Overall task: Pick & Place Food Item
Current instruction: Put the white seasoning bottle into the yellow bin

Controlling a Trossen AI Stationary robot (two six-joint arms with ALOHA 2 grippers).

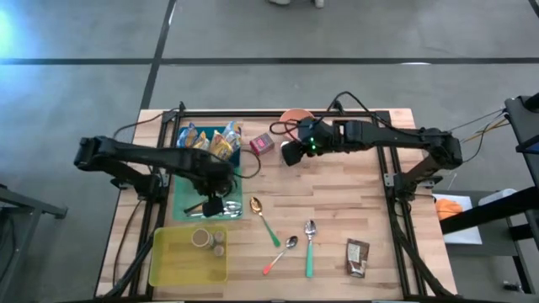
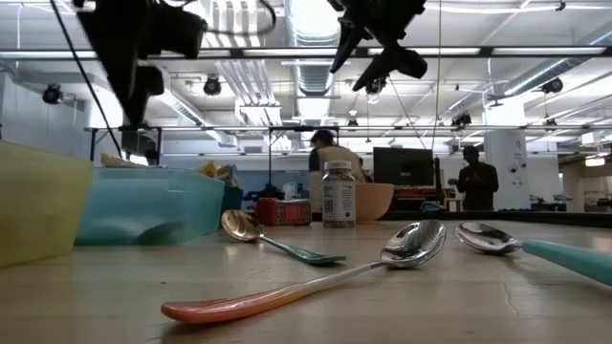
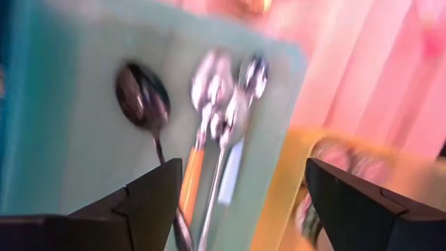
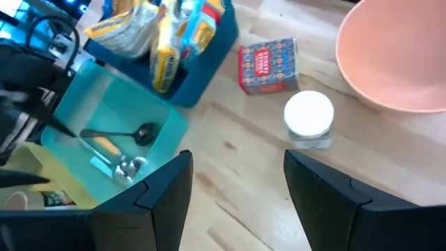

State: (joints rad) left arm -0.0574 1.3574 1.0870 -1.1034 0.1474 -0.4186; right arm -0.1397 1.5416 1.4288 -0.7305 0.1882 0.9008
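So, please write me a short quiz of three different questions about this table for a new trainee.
1. True or false: the left gripper hangs open above the teal bin.
2. Which thing stands nearest the pink bowl?
A. white-capped bottle
B. yellow bin
C. brown packet
3. How many spoons lie on the bare wood beside the bins?

Key: 1 true; 2 A; 3 three: gold spoon, orange-handled spoon, green-handled spoon.

blurred: metal spoons in teal plastic bin | cut off: pink round bowl | too small: brown packet's print
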